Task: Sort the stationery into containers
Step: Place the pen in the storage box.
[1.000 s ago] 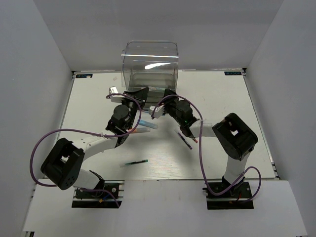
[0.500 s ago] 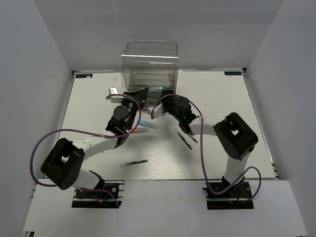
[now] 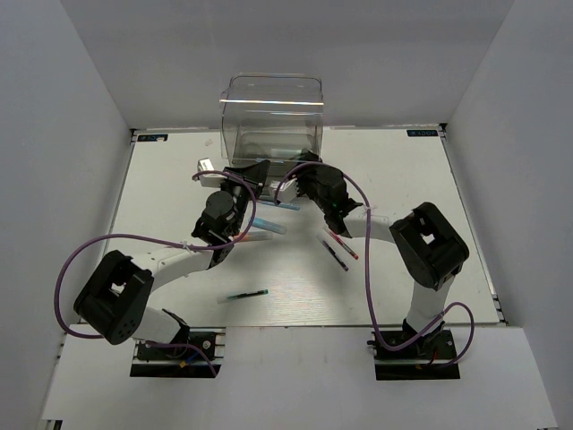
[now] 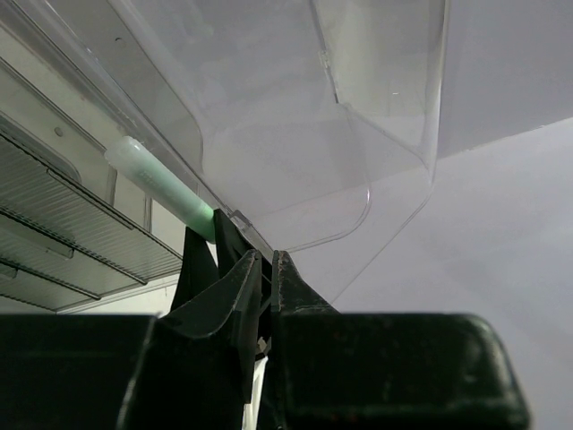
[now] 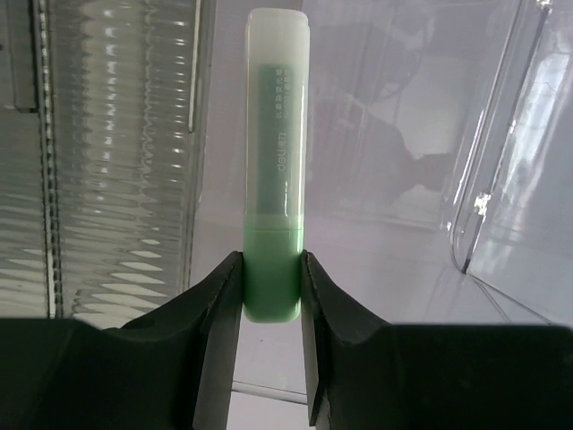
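The clear drawer unit (image 3: 271, 116) stands at the back middle. My right gripper (image 5: 271, 269) is shut on the lower end of a mint-green marker (image 5: 278, 134), which points into an open clear drawer (image 5: 394, 188). In the top view this gripper (image 3: 303, 176) is at the unit's front. My left gripper (image 4: 266, 258) is shut, and the clear drawer's edge (image 4: 313, 161) runs down into its tips; in the top view it (image 3: 256, 170) sits at the unit's front left. The mint-green marker (image 4: 166, 188) also shows in the left wrist view.
On the table lie a light blue marker (image 3: 269, 226), a thin blue pen (image 3: 288, 205), a red pen (image 3: 343, 244), a dark purple pen (image 3: 334, 255) and a dark green pen (image 3: 246, 295). Ribbed closed drawers (image 5: 116, 152) are to the left of the marker.
My right gripper has moved up and back towards the drawer unit, carrying the mint-green marker. The left gripper has stayed at the unit's front.
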Action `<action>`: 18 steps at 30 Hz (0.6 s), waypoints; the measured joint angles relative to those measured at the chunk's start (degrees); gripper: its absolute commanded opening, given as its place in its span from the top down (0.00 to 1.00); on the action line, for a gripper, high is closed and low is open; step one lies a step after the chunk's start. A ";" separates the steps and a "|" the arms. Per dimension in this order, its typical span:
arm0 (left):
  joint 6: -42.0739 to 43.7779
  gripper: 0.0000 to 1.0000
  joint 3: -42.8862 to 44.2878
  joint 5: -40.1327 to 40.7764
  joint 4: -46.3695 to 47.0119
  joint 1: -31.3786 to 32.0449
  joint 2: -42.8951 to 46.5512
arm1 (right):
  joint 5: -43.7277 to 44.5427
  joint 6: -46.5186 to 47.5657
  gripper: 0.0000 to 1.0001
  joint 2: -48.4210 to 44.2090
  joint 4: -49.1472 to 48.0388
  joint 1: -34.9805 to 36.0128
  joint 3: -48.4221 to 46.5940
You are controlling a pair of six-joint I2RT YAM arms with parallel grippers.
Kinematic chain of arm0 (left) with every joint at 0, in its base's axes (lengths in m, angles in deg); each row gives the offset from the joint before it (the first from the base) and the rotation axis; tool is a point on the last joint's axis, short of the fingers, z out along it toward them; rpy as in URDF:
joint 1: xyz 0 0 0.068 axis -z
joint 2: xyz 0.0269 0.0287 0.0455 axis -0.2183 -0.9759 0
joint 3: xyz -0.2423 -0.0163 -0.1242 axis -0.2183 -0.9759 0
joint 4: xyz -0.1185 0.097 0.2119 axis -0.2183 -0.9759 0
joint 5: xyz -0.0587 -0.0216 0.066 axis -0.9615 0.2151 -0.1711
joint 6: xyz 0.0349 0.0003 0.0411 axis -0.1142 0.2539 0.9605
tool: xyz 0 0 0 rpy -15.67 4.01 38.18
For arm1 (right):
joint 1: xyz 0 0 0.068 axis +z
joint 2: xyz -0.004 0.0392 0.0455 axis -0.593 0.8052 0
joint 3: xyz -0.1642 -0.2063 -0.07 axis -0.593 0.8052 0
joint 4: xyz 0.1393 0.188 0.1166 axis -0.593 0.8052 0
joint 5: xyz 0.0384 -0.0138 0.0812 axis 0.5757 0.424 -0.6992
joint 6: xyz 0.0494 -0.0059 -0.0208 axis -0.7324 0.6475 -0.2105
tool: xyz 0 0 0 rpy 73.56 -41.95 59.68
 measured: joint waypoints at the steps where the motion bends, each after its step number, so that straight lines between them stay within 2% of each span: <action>1: 0.00 1.00 0.00 0.00 0.00 0.00 0.00 | 0.02 0.07 1.00 0.00 0.24 0.00 0.00; 9: 0.02 1.00 0.00 0.00 0.00 0.00 0.00 | 0.48 1.92 1.00 0.00 3.74 -0.13 -0.20; 10: 0.02 1.00 0.00 0.00 0.00 0.00 0.00 | 0.61 2.19 0.87 0.00 4.04 -0.13 -0.33; 12: 0.02 1.00 0.00 0.00 0.00 0.00 0.00 | 0.94 2.67 0.72 0.00 5.05 -0.11 -0.90; 14: 0.02 1.00 0.00 0.00 0.00 0.00 0.00 | 1.27 2.80 0.65 0.00 5.90 -0.13 -1.33; 18: 0.00 1.00 0.00 -0.02 0.00 0.00 0.00 | 1.49 2.91 0.59 0.00 6.25 -0.13 -1.53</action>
